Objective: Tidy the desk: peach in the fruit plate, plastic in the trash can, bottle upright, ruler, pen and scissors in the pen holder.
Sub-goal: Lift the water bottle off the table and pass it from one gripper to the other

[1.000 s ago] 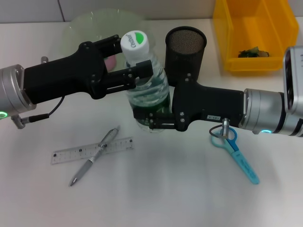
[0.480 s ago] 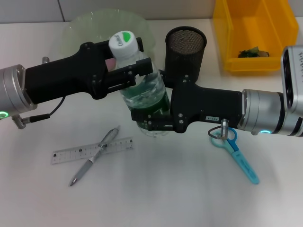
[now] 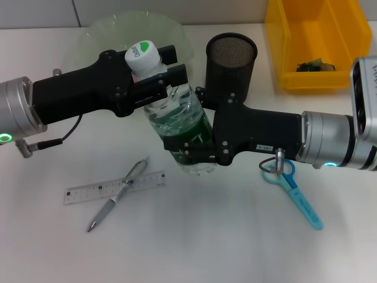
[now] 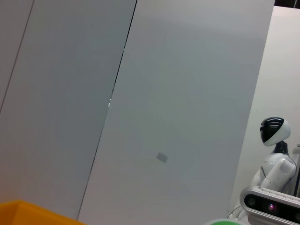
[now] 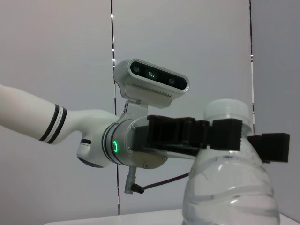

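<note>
- the bottle (image 3: 177,121) is held above mid-desk, tilted, cap leaning toward the fruit plate (image 3: 106,32).
- left gripper (image 3: 162,73) is clamped at its neck; right gripper (image 3: 188,150) is clamped round its base.
- its long axis needs swinging vertical.

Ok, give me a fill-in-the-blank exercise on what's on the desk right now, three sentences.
1. Both grippers hold the ____, the left gripper near its cap and the right gripper near its base.
2. The pen lies across the ____.
3. The scissors have ____ handles.

Missing words: bottle; ruler; blue
</note>
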Controlling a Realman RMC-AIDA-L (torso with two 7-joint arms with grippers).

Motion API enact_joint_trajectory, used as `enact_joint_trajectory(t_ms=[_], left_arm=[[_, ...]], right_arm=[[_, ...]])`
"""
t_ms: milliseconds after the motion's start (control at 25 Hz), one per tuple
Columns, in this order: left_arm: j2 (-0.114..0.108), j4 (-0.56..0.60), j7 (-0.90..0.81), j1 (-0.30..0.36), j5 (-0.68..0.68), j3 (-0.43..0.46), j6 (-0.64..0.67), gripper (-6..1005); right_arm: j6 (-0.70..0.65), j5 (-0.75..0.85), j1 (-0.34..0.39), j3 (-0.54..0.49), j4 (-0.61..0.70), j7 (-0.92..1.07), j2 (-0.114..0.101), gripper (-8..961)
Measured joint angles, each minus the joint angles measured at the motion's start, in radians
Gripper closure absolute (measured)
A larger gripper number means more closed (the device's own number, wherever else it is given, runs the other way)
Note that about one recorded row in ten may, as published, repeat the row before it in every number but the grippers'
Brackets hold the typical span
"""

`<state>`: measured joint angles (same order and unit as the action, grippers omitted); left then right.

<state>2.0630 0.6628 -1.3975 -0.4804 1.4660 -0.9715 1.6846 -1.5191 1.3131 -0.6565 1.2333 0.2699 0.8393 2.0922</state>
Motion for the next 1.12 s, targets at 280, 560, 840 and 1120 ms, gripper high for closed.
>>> enact_joint_trajectory(t_ms=[280, 560, 840, 1120], left_arm=[[0.004, 0.002, 0.005, 0.003, -0.005, 0.001, 0.003, 525], [0.004, 0.001, 0.009, 0.001, -0.008, 0.003, -0.003, 557], [0.003, 0.000, 0.010, 0.000, -0.010, 0.003, -0.005, 565], [0.004, 0.000, 0.011, -0.003, -0.009, 0.007, -0.006, 565]], right_arm=[[0.003, -0.006, -0.002, 0.000, 0.000, 0.000, 0.000, 201], [0.004, -0.015, -0.006, 0.002, 0.001, -0.001, 0.000, 202], [0.006, -0.022, -0.012, 0.002, -0.001, -0.001, 0.000, 202], [0.010, -0.024, -0.013, 0.002, -0.002, -0.002, 0.000, 203]])
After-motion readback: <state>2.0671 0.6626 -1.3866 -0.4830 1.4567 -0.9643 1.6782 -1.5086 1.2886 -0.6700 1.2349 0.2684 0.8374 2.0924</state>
